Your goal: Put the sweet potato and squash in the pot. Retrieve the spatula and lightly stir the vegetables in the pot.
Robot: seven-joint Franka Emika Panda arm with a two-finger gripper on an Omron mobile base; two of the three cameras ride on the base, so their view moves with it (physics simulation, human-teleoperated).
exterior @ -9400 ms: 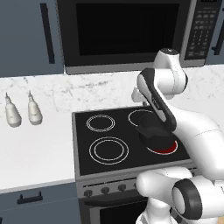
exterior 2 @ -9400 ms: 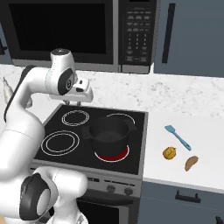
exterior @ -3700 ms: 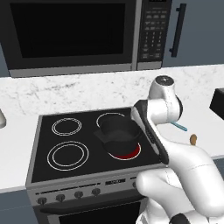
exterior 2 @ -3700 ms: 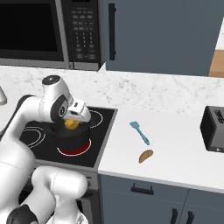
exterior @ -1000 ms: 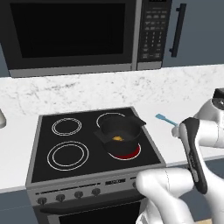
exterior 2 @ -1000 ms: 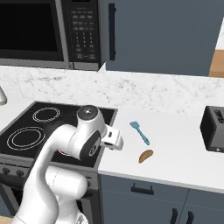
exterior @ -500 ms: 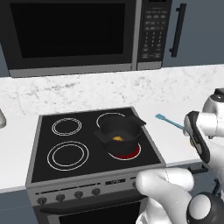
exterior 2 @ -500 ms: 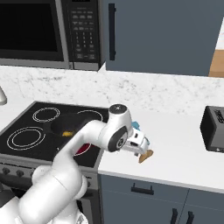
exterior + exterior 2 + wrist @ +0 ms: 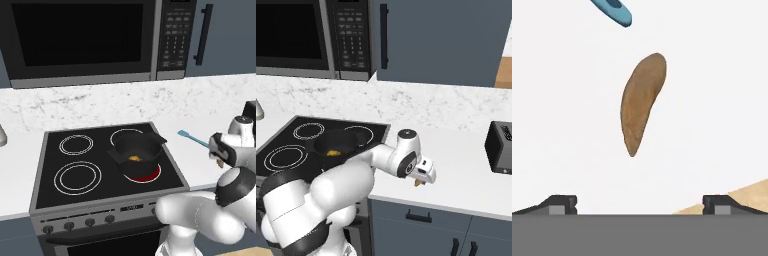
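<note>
End effector (image 9: 639, 202) spread above sweet potato (image 9: 642, 102)

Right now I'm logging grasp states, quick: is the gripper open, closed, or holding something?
Gripper: open and holding nothing; its fingertips stand wide apart above the tan sweet potato lying on the white counter.
</note>
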